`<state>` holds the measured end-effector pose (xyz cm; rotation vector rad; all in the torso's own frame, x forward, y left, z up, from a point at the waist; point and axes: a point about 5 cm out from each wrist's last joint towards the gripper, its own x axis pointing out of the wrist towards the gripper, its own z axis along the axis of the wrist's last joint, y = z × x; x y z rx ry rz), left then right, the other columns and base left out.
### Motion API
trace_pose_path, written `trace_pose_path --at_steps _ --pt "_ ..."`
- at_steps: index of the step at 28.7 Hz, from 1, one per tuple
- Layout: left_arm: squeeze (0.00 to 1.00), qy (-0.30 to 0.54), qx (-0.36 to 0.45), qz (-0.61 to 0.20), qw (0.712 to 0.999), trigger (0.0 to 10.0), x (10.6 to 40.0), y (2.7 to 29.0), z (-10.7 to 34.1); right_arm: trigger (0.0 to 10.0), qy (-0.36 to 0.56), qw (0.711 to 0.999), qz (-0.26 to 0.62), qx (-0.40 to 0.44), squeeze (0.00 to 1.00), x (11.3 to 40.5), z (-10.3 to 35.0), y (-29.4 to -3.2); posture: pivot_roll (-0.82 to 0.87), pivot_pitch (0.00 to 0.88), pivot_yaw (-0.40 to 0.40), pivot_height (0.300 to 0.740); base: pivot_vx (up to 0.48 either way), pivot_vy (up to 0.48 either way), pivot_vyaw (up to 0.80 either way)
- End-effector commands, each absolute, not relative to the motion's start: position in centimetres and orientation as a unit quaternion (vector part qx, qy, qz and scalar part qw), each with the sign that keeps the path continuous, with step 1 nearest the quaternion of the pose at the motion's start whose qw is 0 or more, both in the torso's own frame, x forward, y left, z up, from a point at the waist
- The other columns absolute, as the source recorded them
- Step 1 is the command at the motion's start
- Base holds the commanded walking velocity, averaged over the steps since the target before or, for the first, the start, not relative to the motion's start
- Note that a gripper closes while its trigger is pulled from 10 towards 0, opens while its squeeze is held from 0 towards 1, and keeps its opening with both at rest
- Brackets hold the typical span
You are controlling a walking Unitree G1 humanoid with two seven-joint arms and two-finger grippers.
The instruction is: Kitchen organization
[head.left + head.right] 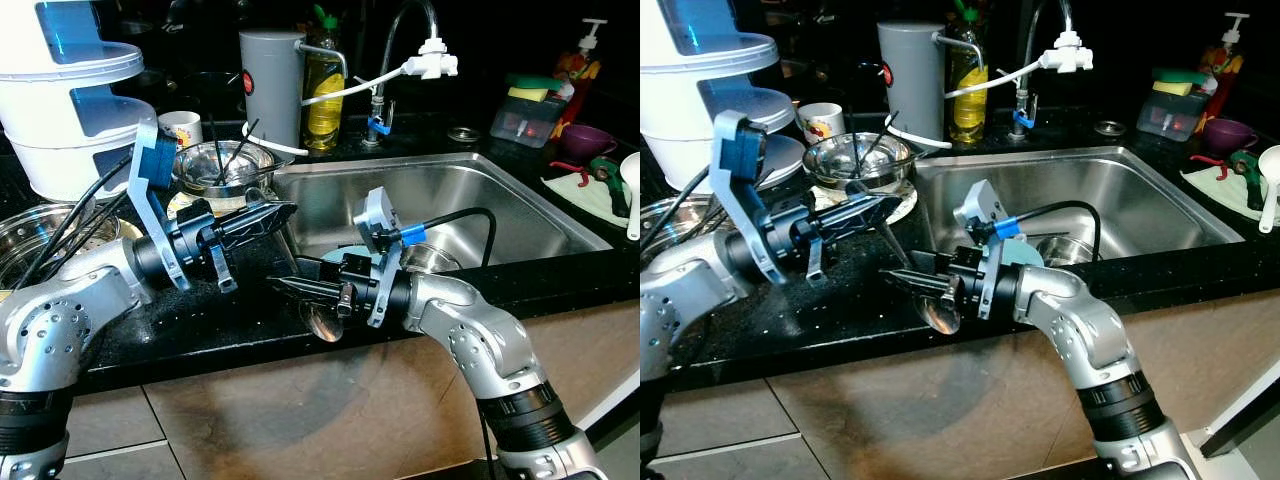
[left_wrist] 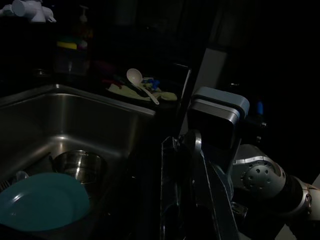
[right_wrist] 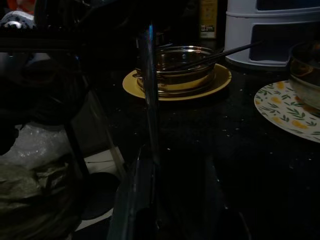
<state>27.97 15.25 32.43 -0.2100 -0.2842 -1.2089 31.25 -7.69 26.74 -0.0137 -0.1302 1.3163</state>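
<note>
A steel spoon (image 1: 322, 322) hangs bowl-down over the front edge of the black counter (image 1: 200, 320), its thin handle (image 1: 892, 245) slanting up and left. My right gripper (image 1: 280, 284) points left and is open around the spoon just above the bowl. My left gripper (image 1: 285, 212) reaches in from the left, a little higher. Its fingers look shut on the top of the handle. In the right wrist view the handle (image 3: 148, 90) stands upright between the fingers.
The steel sink (image 1: 500, 190) to the right holds a teal plate (image 2: 40, 200) and a small steel bowl (image 1: 430, 258). A steel bowl with utensils (image 1: 222, 165) sits on a yellow plate behind. White stacked containers (image 1: 70, 100), a steel pot (image 1: 40, 235) and a grey canister (image 1: 272, 85) stand on the counter.
</note>
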Motion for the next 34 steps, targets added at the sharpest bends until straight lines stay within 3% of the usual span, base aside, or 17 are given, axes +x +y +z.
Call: trace_pose_path --at_steps 1,19,20,21,24,25,34 --pt "0.0 -0.13 -0.085 -0.573 0.805 10.0 27.7 15.5 32.4 0.0 -0.056 0.805 0.59 -0.002 0.0 31.7 27.0 -8.7 0.05 0.115 -0.035 0.74 0.0 0.0 0.0" --pt "0.0 -0.166 -0.11 -0.5 0.843 10.0 29.5 16.4 33.4 0.0 -0.069 0.775 0.628 0.015 0.0 30.7 29.9 -8.8 0.04 0.123 -0.041 0.74 0.0 0.0 0.0" --pt "0.78 -0.166 -0.107 -0.499 0.844 10.0 29.5 16.4 33.4 0.0 -0.07 0.774 0.629 0.018 0.0 30.6 30.1 -8.8 0.04 0.123 -0.041 0.74 0.0 0.0 0.0" --pt "1.0 -0.165 -0.104 -0.498 0.845 10.0 29.6 16.4 33.4 0.0 -0.07 0.772 0.631 0.02 0.0 30.6 30.2 -8.9 0.04 0.123 -0.041 0.74 0.0 0.0 0.0" --pt "1.0 -0.171 -0.11 -0.485 0.851 10.0 29.8 16.4 33.7 0.0 -0.068 0.77 0.633 0.029 0.0 30.4 30.5 -9.1 0.03 0.125 -0.039 0.74 0.0 0.0 0.0" --pt "0.0 -0.171 -0.123 -0.483 0.85 10.0 29.9 16.5 33.7 0.0 -0.067 0.771 0.632 0.03 0.0 30.5 30.5 -9.1 0.03 0.125 -0.039 0.74 0.0 0.0 0.0" --pt "0.0 -0.172 -0.129 -0.481 0.85 10.0 29.8 16.6 33.8 0.0 -0.07 0.789 0.609 0.032 0.0 31.1 30.8 -9.8 0.03 0.123 -0.039 0.74 0.0 0.0 0.0"
